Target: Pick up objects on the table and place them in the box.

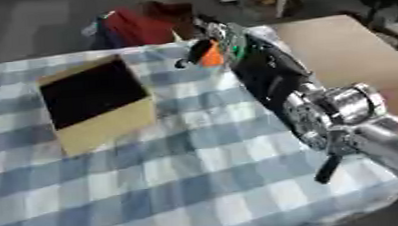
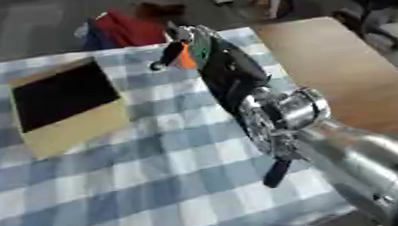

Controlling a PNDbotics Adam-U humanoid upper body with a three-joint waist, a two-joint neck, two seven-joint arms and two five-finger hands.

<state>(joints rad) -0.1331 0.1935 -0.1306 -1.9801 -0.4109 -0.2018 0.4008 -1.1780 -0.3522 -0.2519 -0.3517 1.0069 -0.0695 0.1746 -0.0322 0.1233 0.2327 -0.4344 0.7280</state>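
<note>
My right arm comes in from the lower right and stretches across the table to its far edge. Its hand is held there with fingers open at a small orange object, and a black finger crosses the object's left side. A green patch shows beside the orange; I cannot make out what it is. The open cardboard box, dark inside, stands on the table's left half, well left of the hand. The left hand shows in neither view.
A blue and white checked cloth covers the table. A bare wooden tabletop adjoins it on the right. Red and blue items lie beyond the far edge.
</note>
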